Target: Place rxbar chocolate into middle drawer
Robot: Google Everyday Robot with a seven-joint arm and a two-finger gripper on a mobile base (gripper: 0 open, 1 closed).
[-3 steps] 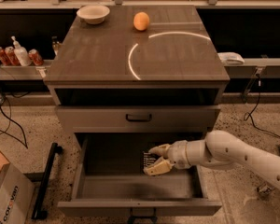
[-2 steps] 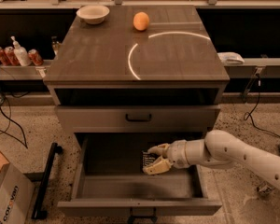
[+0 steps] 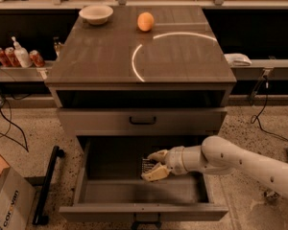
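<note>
Bar (image 3: 147,164) hangs clamped in the jaws of our gripper (image 3: 153,165), inside the open drawer (image 3: 144,212). We judge it light, thin, slick-wrapped, slightly bendy; hold across its flat faces.

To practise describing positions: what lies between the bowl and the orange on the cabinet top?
Nothing; the camera view shows bare tabletop between bowl and orange. The gripper, holding the snack bar, is inside the open drawer.

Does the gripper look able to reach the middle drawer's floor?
Probably yes: the gripper, holding the rxbar chocolate, is inside the open middle drawer, nothing visible between it and the floor.
</note>
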